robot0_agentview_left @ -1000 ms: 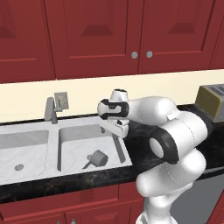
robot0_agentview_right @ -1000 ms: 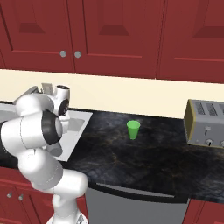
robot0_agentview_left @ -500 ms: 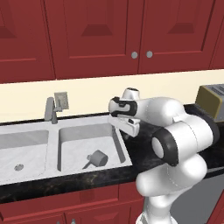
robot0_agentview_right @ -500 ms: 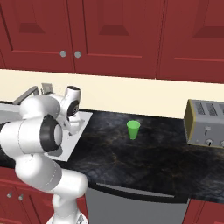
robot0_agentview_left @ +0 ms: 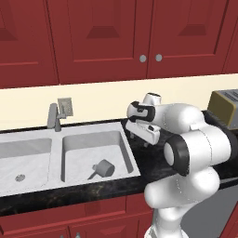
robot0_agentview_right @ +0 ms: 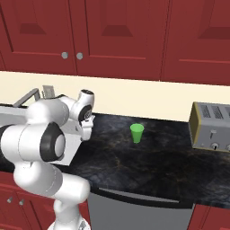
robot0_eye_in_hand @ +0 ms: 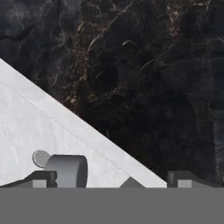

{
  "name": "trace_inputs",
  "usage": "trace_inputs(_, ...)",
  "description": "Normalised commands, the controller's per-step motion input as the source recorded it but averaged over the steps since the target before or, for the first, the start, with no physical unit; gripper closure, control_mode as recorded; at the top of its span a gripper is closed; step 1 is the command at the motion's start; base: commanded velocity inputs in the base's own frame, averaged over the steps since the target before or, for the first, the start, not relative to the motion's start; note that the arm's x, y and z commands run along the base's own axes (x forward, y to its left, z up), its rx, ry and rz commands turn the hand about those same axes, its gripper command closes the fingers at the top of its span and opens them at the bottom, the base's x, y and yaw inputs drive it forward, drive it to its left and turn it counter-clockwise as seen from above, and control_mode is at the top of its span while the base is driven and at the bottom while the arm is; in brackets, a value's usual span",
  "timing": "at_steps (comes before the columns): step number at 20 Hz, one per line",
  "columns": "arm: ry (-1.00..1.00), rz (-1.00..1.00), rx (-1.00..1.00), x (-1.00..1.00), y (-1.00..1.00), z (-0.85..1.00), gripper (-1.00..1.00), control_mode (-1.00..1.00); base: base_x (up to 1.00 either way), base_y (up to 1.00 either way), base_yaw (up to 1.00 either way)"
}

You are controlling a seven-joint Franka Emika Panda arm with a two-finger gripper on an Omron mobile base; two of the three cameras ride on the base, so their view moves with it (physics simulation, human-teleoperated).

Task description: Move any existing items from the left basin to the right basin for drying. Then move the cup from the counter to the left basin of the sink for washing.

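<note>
white arm bent at the elbow, forearm reaching forward, tool (robot0_agentview_left: 140,138) pointing down, jaws spread wide, empty

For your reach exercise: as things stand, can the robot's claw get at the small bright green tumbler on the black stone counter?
Probably yes: the open claw hangs over the sink's right edge, and bare black stone counter lies between it and the small bright green tumbler.

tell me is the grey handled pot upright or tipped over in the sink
Tipped over. The pot lies on its side on the floor of the right basin, its round side facing the camera, handle flat toward the front left.
</note>
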Motion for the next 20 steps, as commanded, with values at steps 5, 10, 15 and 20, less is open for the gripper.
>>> trace_inputs(5,0.00,-0.03,0.01,0.00,-0.51,0.00,-1.00,-1.00,0.00,0.00,0.00)
trace_inputs(10,0.00,-0.04,0.00,0.00,-0.52,0.00,-1.00,-1.00,0.00,0.00,0.00)
trace_inputs(15,0.00,-0.04,0.00,0.00,-0.53,0.00,-1.00,-1.00,0.00,0.00,0.00)
trace_inputs(20,0.00,-0.03,0.00,0.00,-0.52,0.00,-1.00,-1.00,0.00,0.00,0.00)
